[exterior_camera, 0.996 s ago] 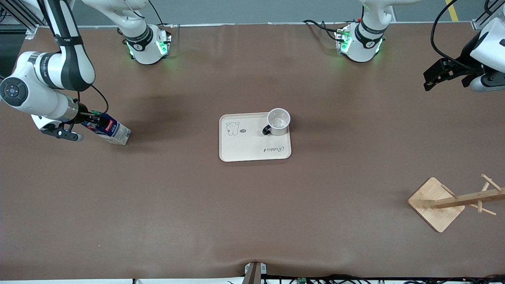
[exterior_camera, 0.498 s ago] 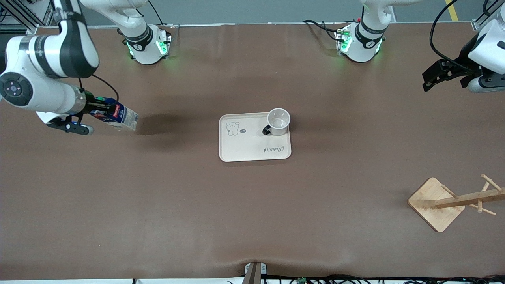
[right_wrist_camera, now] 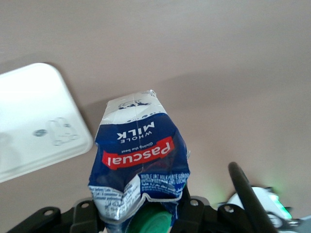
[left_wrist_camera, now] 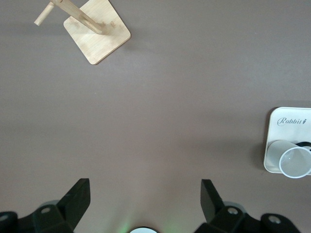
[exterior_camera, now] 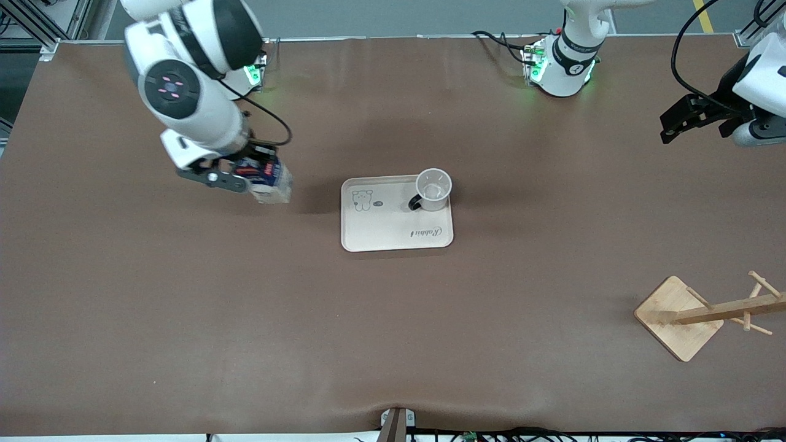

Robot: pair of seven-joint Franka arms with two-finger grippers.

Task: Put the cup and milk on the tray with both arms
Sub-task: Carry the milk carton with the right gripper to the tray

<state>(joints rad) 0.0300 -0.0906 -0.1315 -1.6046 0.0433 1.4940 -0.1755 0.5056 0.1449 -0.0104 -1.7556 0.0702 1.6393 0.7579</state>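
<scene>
The milk (exterior_camera: 268, 180), a dark-blue carton with a red label, hangs tilted over the bare table just beside the tray's edge at the right arm's end. My right gripper (exterior_camera: 250, 171) is shut on its top. In the right wrist view the carton (right_wrist_camera: 138, 155) is crumpled between the fingers by its green cap (right_wrist_camera: 151, 221), with my right gripper (right_wrist_camera: 141, 213) around it. The cream tray (exterior_camera: 381, 230) lies mid-table. The white cup (exterior_camera: 433, 189) stands upright on the tray's corner toward the left arm's base. My left gripper (exterior_camera: 670, 126) waits open over the left arm's end of the table, shown empty (left_wrist_camera: 144, 196).
A wooden rack (exterior_camera: 678, 316) with pegs lies at the left arm's end of the table, nearer to the front camera; its square base (left_wrist_camera: 97, 30) shows in the left wrist view. The tray (left_wrist_camera: 287, 122) and cup (left_wrist_camera: 294, 161) also show there. Brown tabletop surrounds the tray.
The right arm has carried the milk from the right arm's end of the table toward the tray, tightening its grip. The left arm has hardly moved.
</scene>
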